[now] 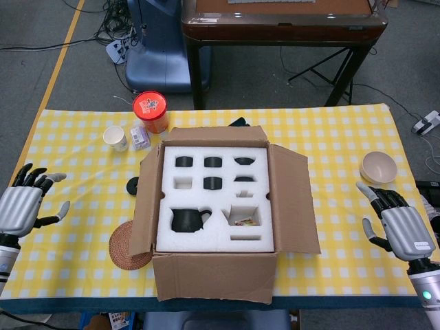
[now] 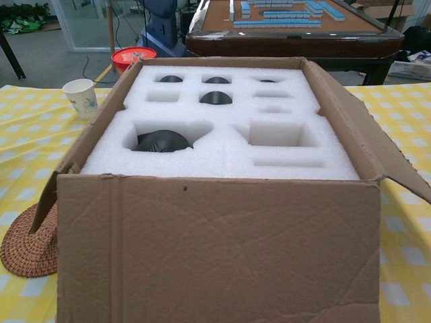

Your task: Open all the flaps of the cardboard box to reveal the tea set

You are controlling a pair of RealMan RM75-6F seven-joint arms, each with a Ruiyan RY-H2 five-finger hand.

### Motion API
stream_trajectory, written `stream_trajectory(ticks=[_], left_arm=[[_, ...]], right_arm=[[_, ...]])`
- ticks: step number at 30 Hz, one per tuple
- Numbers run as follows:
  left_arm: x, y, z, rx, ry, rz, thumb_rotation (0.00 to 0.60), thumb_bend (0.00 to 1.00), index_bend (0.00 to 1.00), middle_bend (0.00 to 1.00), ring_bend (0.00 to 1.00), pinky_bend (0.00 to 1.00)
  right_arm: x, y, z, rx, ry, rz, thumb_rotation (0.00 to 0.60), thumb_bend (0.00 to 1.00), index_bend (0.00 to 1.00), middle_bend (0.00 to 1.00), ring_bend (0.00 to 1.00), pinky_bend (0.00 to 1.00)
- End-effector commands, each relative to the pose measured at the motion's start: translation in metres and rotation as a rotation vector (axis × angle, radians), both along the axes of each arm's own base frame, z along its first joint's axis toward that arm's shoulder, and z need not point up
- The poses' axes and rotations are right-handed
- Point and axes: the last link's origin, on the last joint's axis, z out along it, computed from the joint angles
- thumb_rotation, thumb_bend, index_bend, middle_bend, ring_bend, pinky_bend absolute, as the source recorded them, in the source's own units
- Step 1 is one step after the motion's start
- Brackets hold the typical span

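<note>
cardboard box [image 1: 214, 275] flaps splayed, coaster [image 1: 125, 245] beside

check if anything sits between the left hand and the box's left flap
A small dark round object lies between them. The left hand hovers open at the table's left edge, and the object lies on the yellow checked tablecloth just left of the brown cardboard box. The round woven coaster lies partly under that flap, lower down.

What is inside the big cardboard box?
The cardboard box holds white foam with cut-out pockets. A dark teapot and small dark cups sit in them. Some pockets look empty. Anything under the foam is hidden.
</note>
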Motion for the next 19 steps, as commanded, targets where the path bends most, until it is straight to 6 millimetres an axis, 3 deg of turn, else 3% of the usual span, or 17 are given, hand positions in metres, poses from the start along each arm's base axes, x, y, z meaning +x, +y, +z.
stream_trajectory(ticks=[1,4,8,14,19], left_arm=[[-0.020,-0.019,-0.003,0.038,-0.003,0.070,0.395,0.39,0.27,0.29,0.13,0.00],[-0.033,-0.036,-0.007,0.059,0.007,0.108,0.411,0.39,0.27,0.28,0.13,0.00],[-0.044,-0.057,-0.013,0.095,0.003,0.136,0.495,0.39,0.27,0.28,0.13,0.00],[-0.056,-0.083,-0.020,0.110,-0.012,0.191,0.495,0.39,0.28,0.28,0.13,0.00],[-0.059,-0.092,-0.021,0.122,-0.022,0.203,0.497,0.39,0.29,0.28,0.13,0.00]], right_arm=[[-0.012,0.012,-0.004,-0.012,-0.010,-0.020,0.600,0.48,0.07,0.17,0.15,0.16],[-0.019,0.019,-0.006,-0.028,-0.020,-0.031,0.600,0.49,0.07,0.16,0.15,0.16],[-0.028,0.028,-0.010,-0.035,-0.030,-0.051,0.600,0.52,0.07,0.17,0.15,0.16],[-0.038,0.037,-0.016,-0.037,-0.049,-0.076,0.600,0.52,0.07,0.17,0.15,0.16],[-0.039,0.037,-0.017,-0.038,-0.054,-0.072,0.600,0.53,0.07,0.17,0.15,0.16]])
